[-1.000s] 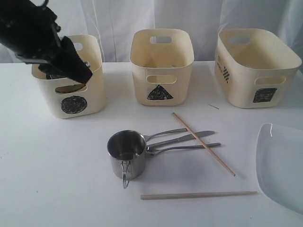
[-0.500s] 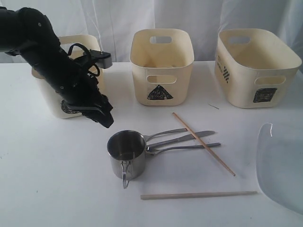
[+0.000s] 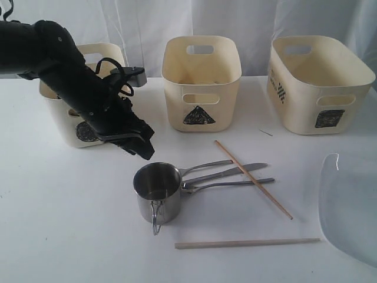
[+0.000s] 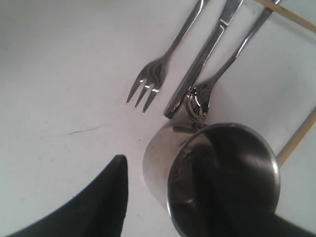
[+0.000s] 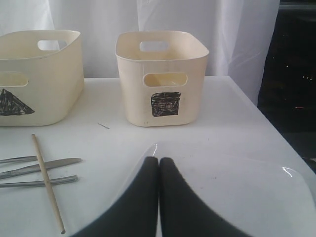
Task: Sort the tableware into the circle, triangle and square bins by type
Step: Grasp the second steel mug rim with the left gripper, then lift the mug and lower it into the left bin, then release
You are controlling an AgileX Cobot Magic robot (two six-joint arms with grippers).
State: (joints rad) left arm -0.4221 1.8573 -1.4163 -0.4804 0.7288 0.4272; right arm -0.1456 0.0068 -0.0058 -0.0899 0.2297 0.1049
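The left gripper hangs just above the steel mug with its fingers spread and empty. The mug stands on the table in front of the triangle bin, beside the fork, knife and spoon. The right gripper has its fingers pressed together over the clear plate; whether they pinch it I cannot tell.

A smooth white tabletop fills the near scene under soft, even light. A pleated white fabric curtain hangs along its far edge, and a dark unlit space lies off the right side.
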